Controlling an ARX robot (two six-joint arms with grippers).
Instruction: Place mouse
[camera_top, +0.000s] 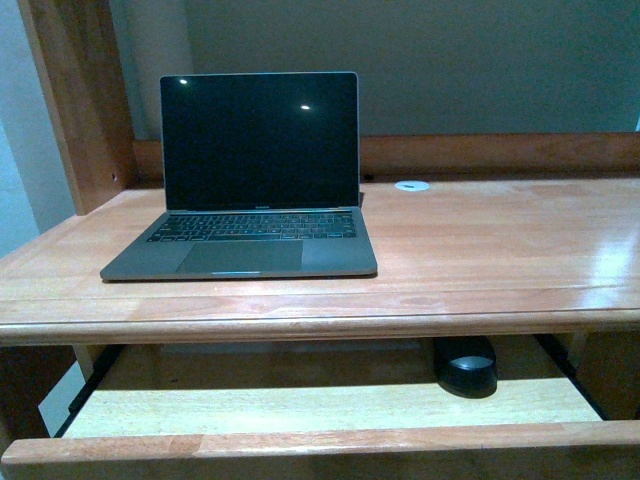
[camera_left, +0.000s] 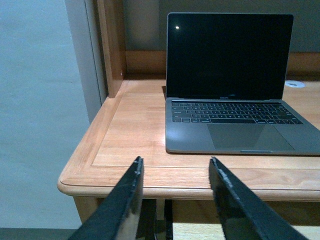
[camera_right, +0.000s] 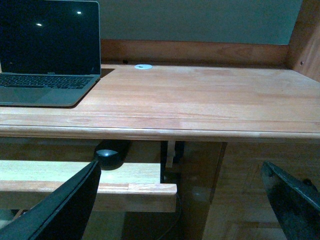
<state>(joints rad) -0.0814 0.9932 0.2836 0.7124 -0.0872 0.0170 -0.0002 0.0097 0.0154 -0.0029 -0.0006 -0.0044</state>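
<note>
Mouse (camera_top: 466, 368) lies in the tray (camera_top: 300, 405); left claw (camera_left: 175, 162) and right claw (camera_right: 180, 167) gape empty.
You will likely find it light, stiff and slick: pinch its long sides.

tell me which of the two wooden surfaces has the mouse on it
The lower pull-out shelf, where the mouse sits toward the right; the desk top above carries the laptop instead.

From our left gripper (camera_left: 176, 161) we look past two dark fingers (camera_left: 127, 200), spread apart with nothing between them, at the front edge of a wooden desk (camera_left: 130, 130). On it a grey laptop (camera_left: 235, 100) stands open, screen dark, keyboard facing us. A wooden post (camera_left: 112, 45) rises at the desk's back corner against a pale wall (camera_left: 40, 100), and a small white disc (camera_left: 295, 84) lies beyond the laptop.
</note>
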